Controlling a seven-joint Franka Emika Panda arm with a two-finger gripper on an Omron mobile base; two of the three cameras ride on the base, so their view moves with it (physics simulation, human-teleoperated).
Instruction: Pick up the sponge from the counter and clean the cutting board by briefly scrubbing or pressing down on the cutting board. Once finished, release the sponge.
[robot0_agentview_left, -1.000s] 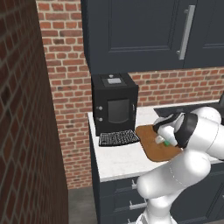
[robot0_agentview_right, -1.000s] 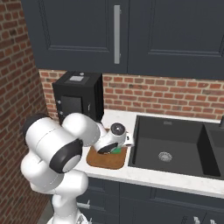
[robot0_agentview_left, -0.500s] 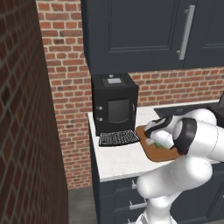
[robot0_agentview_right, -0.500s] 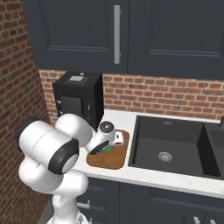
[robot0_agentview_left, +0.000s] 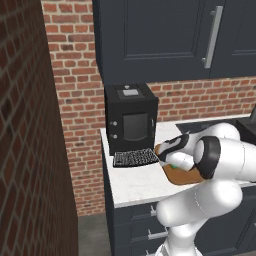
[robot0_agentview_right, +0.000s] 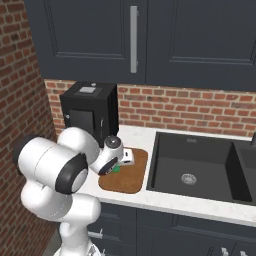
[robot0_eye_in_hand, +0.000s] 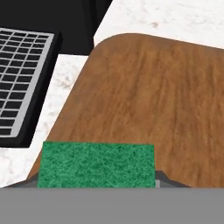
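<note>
The fingers are clamped on the green sponge, pressing it down near the left edge of the wooden cutting board, beside the black keyboard on the worktop.

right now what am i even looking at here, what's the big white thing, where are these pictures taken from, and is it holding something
The big white thing is a robot arm in a computer-rendered kitchen. Two pictures come from cameras riding on its base, one behind it to the left, one to the right. The third comes from a camera on its hand, looking along the claw.

On the white counter lies a brown cutting board, with a black keyboard beside it and a black boxy appliance behind that. To the right is a dark sink.

The claw is shut on a green sponge, low over the board's left end, near the keyboard.
</note>
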